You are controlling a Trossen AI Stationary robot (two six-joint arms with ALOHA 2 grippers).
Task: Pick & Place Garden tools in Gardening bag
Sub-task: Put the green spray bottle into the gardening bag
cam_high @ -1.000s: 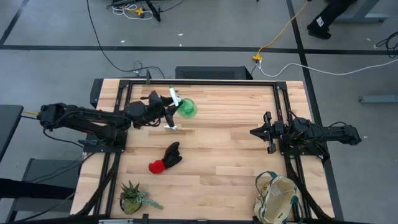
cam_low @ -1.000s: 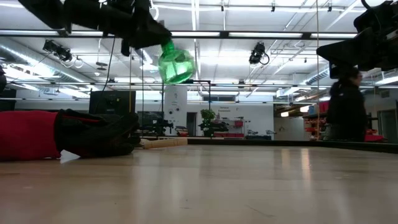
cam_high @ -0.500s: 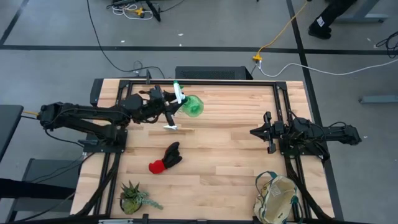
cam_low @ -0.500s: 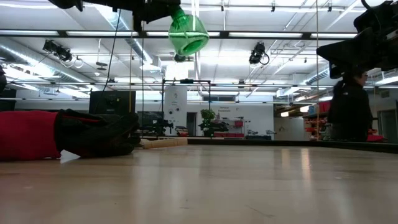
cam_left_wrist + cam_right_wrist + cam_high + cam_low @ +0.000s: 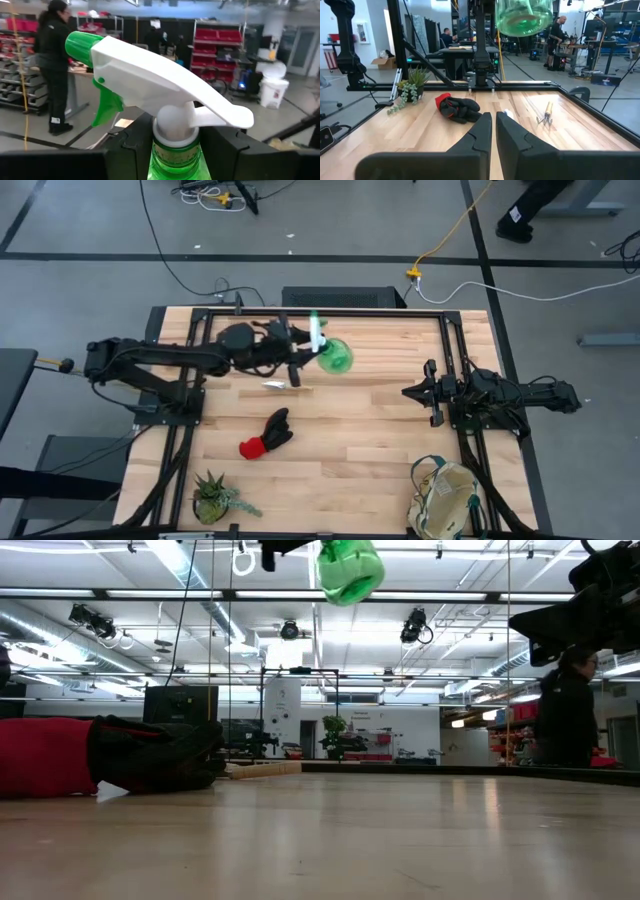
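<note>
My left gripper (image 5: 300, 360) is shut on a bright green spray bottle (image 5: 336, 357) with a white trigger head (image 5: 316, 332), high above the table's far middle. The bottle's green body also shows in the low view (image 5: 348, 566) and in the right wrist view (image 5: 524, 17). The red-and-black glove pair (image 5: 267, 433) lies flat on the table. A wooden-handled metal rake (image 5: 545, 114) lies flat near the far side. The beige gardening bag (image 5: 447, 500) sits at the near right corner. My right gripper (image 5: 410, 392) is shut and empty at the table's right. My left gripper pinches the bottle's neck (image 5: 172, 156), just below the white trigger head, between its two fingers (image 5: 222, 150). The fingers come about level from the table's left side. The bottle is lifted clear of the table, and its green body hangs tilted below the head.
A small spiky potted plant (image 5: 213, 496) stands at the near left corner. Black frame rails (image 5: 330, 313) run along the table's far and side edges. Bare wood lies between the gloves and the bag. A person (image 5: 565, 710) stands in the room behind the table.
My left gripper has carried the spray bottle up and toward the table's right edge, staying shut on it. The bottle has risen well clear of the table and now hangs higher in the low view.
</note>
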